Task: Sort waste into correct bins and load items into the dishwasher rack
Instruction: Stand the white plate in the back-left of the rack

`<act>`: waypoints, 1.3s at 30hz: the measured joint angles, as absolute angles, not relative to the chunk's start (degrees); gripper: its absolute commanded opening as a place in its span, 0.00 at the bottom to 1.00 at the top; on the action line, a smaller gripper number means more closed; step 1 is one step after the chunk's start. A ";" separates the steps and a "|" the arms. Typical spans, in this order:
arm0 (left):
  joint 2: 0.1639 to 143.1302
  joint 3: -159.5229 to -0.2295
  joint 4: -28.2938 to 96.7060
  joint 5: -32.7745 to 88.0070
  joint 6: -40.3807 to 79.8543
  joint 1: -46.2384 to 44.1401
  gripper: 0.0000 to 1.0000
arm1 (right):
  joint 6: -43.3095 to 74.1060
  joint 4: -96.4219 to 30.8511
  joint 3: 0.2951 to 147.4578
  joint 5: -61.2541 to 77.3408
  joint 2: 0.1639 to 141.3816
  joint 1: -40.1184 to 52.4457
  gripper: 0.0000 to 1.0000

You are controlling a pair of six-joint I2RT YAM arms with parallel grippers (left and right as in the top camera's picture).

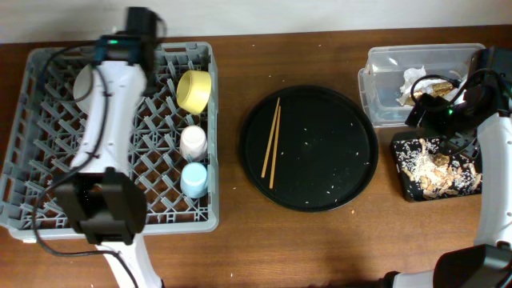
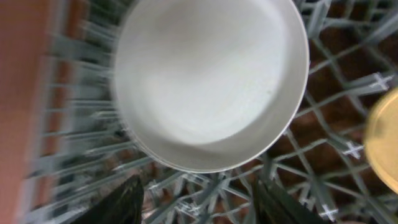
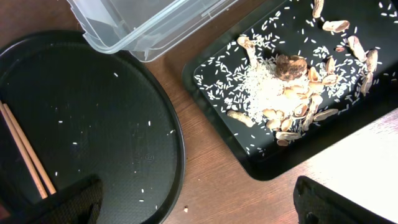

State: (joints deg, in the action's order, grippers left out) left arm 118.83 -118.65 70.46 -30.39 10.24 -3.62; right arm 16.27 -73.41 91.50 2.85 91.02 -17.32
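The pale grey-green plate [image 2: 211,81] is lying in the grey dishwasher rack [image 1: 40,120], near its far left corner and on the lattice of pegs. The wrist view is blurred, so it is hard to say whether it is leaning or lying flat. The left gripper [image 2: 202,202] is hovering just beside the plate's rim, its fingers [image 2: 132,200] half open with nothing between them. Along the rack's right side the yellow bowl [image 1: 194,90] is sitting tipped on its side. The pink cup [image 1: 193,142] and the blue cup [image 1: 194,179] are standing in line with it, nearer the front edge.

The two chopsticks [image 1: 272,144] are lying side by side on the left half of the round black tray [image 1: 336,120], which is also carrying scattered pale crumbs. To the right, the clear tub [image 1: 384,60] is holding white napkins [image 1: 412,78] and the gold-brown wrapper [image 1: 432,86]. Just in front of it, the flat black tray [image 3: 249,155] is holding the food scraps [image 3: 292,81]: pale grains, peanut shells and brown pieces. The right gripper [image 3: 199,208] is hanging above the strip of table between the round tray and the flat tray, its fingers [image 3: 336,205] wide apart and empty. Everything is sitting on the brown wooden table [image 1: 232,248].
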 measured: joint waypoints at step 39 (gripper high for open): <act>129.88 -163.11 89.34 -17.41 -1.32 8.45 0.01 | 16.27 -74.06 91.57 2.87 91.02 -17.32 0.98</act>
